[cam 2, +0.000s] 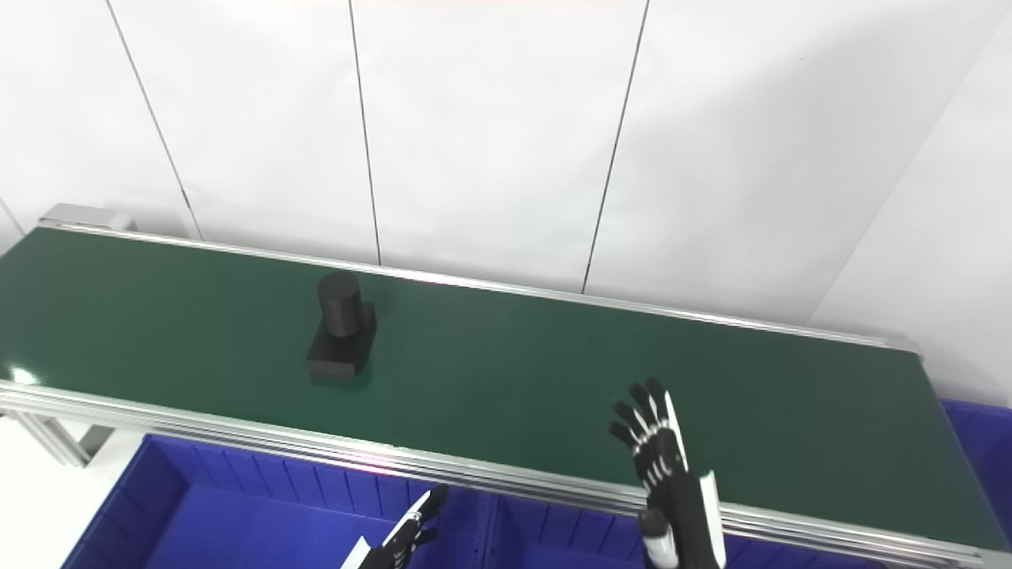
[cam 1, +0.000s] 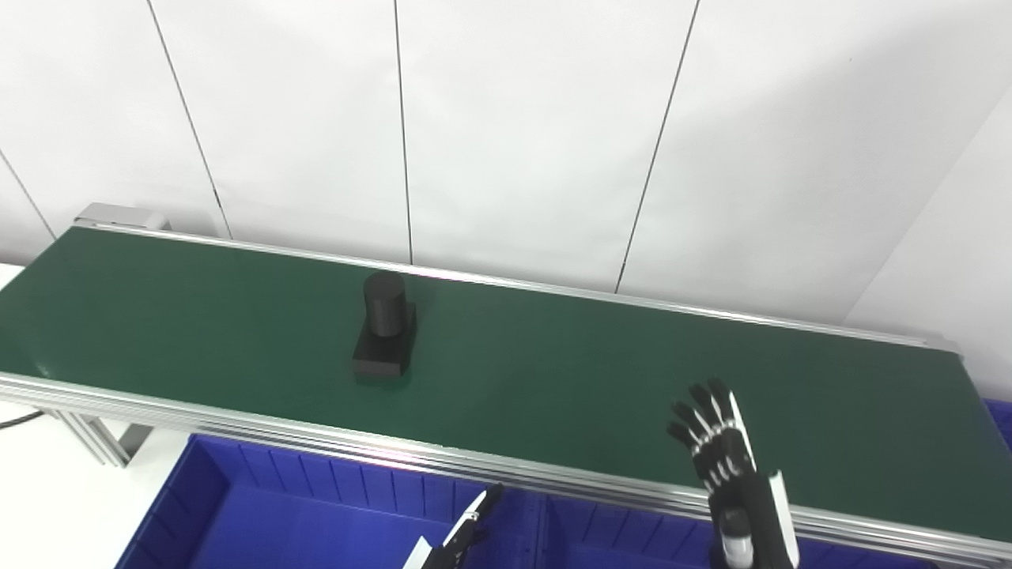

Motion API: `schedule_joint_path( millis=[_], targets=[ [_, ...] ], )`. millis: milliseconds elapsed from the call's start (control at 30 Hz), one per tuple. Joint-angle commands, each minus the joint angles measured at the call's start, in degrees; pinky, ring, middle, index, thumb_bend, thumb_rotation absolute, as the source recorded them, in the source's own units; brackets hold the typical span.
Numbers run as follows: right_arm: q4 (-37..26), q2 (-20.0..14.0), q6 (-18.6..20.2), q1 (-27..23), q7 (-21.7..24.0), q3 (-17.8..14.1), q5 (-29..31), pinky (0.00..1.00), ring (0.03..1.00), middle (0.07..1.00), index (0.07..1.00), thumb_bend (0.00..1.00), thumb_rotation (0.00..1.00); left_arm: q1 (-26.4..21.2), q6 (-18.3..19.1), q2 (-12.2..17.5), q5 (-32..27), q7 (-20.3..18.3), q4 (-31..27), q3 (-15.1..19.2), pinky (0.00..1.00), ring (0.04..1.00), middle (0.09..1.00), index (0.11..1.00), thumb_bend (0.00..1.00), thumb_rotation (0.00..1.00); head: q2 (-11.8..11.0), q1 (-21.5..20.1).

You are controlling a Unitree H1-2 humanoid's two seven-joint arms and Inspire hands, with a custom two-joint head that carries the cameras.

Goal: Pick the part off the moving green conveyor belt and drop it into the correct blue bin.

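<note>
Standing untouched on the green conveyor belt (cam 1: pixel 553 371) left of its middle, the black part (cam 1: pixel 385 337) awaits picking and binning, as the empty right hand (cam 1: pixel 723 450) hovers spread near the front edge, well apart, above the blue bins (cam 1: pixel 261 506), and whether the left hand (cam 1: pixel 462 537) is spread I cannot tell.

Only the black plastic part, a cylinder on a square base (cam 1: pixel 385 332), stands on the green conveyor belt (cam 1: pixel 553 363); bare belt lies open around it toward every edge
</note>
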Motion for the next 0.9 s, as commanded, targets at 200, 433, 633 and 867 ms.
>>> schedule_joint_path(
  millis=[200,433,633,867],
  targets=[
    [1.47,0.09,-2.51,-6.42,-2.55,-1.97,-8.02,0.88,0.96,0.957,0.726,0.94,0.96,-1.02,-2.44,-0.65,-0.72,-0.72,-1.7,0.15,0.96,0.99,0.979,0.97,0.83,0.97,-0.12,0.24],
    [5.31,-0.64,-2.12,-12.01,-2.15,-2.11,-8.13,0.86,0.939,0.948,0.724,0.92,0.92,-1.26,-2.44,-0.89,-0.77,-0.36,-1.2,-0.04,0.95,0.982,0.976,0.974,0.84,0.96,-0.33,0.71],
    [9.31,-0.83,-0.84,-16.63,-2.26,-2.39,-8.19,0.85,0.92,0.921,0.796,0.91,0.87,-1.3,-2.44,-1.16,-0.64,-0.07,-1.05,-0.16,0.95,0.981,0.964,0.975,0.86,0.96,-0.52,1.41],
    [16.54,-2.01,-1.5,-22.43,-2.47,-1.59,-11.49,0.85,0.896,0.915,0.849,0.9,0.9,-1.35,-2.44,-1.55,-0.19,0.35,-1.28,-0.36,0.94,0.967,0.946,0.977,0.86,0.95,-0.74,2.0]
  ],
)
